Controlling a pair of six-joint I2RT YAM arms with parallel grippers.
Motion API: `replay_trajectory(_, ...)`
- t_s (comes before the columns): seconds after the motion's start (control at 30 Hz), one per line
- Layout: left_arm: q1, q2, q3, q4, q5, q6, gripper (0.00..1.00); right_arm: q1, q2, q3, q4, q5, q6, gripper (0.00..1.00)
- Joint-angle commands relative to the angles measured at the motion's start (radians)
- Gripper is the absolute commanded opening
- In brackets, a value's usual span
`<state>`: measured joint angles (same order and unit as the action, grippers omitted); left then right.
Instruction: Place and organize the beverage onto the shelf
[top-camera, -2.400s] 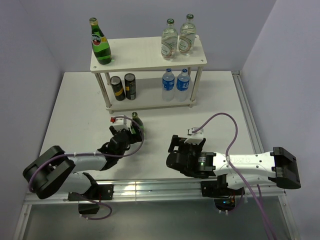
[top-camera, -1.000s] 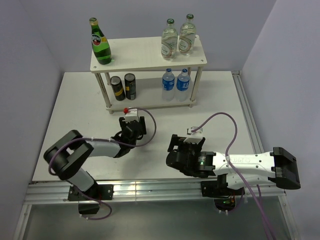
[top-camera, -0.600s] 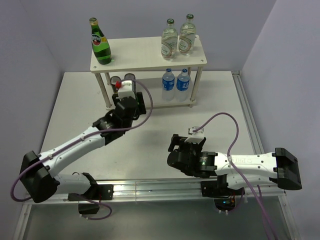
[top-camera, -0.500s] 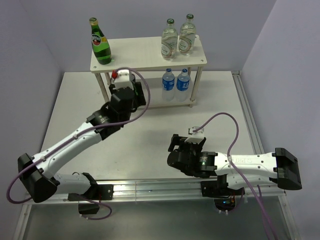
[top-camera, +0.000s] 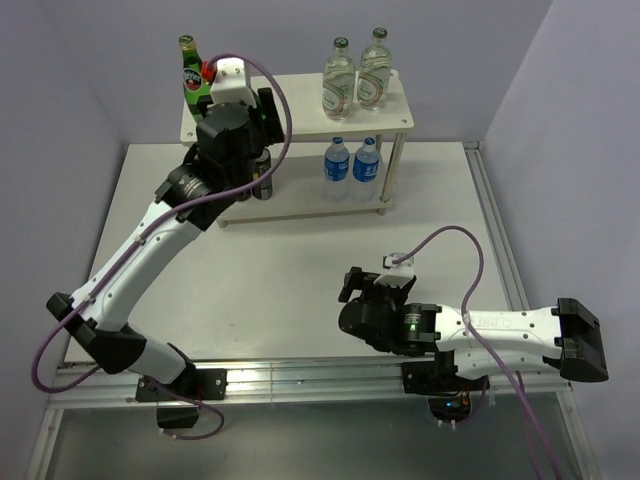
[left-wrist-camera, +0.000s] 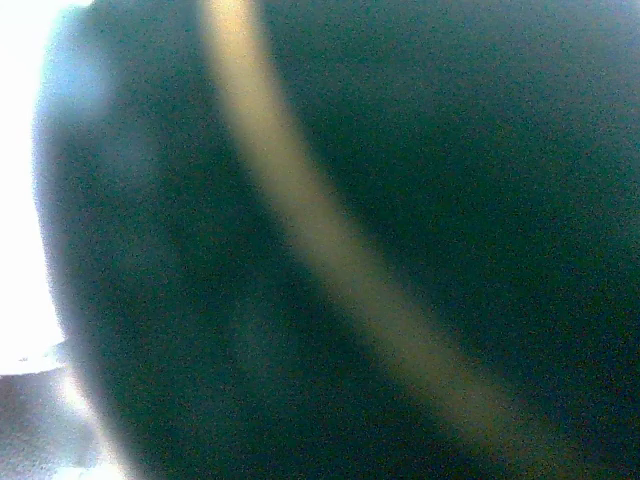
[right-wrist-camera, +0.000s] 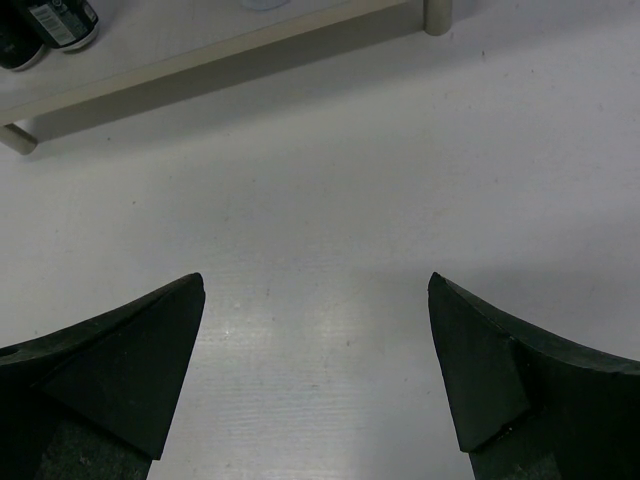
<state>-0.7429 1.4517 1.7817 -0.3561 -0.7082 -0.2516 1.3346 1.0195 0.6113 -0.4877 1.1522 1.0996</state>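
The shelf (top-camera: 310, 108) stands at the far side of the table (top-camera: 420, 230), its long axis running left to right, both boards level on thin legs. Up top there's a green bottle (top-camera: 189, 68) upright at the left end and two clear glass bottles (top-camera: 339, 78) upright at the right. Below, two blue-labelled water bottles (top-camera: 337, 165) stand on the right, with dark cans (right-wrist-camera: 62, 20) on the left.

And there's the left gripper (top-camera: 240, 108), high over the top board's left end, just beside that green bottle. Its wrist view is filled by dark green glass (left-wrist-camera: 420, 200) with a pale gold band curving across, right up at the lens. It's too blurred to tell which way it points. The fingers grip it, a second green bottle.

The right gripper (right-wrist-camera: 316, 290) sits low over the table, well short of the shelf and facing its lower board, jaws spread wide with nothing between them.
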Motion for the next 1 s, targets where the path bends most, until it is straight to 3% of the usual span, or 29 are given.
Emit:
replay_trajectory(0.0, 0.075, 0.039, 0.097, 0.12, 0.038, 0.051, 0.0, -0.003, -0.041, -0.021, -0.023, 0.049, 0.042, 1.0)
replay_trajectory(0.2, 0.161, 0.162, 0.231, 0.138, 0.101, 0.08, 0.0, -0.003, -0.058, -0.031, -0.02, 0.046, 0.045, 1.0)
replay_trajectory(0.43, 0.183, 0.262, 0.36, 0.14, 0.104, 0.103, 0.0, -0.003, -0.062, -0.031, -0.034, 0.047, 0.06, 0.99)
replay_trajectory(0.97, 0.234, 0.303, 0.334, 0.143, 0.111, 0.077, 0.0, -0.002, -0.064, -0.035, -0.037, 0.049, 0.065, 0.99)
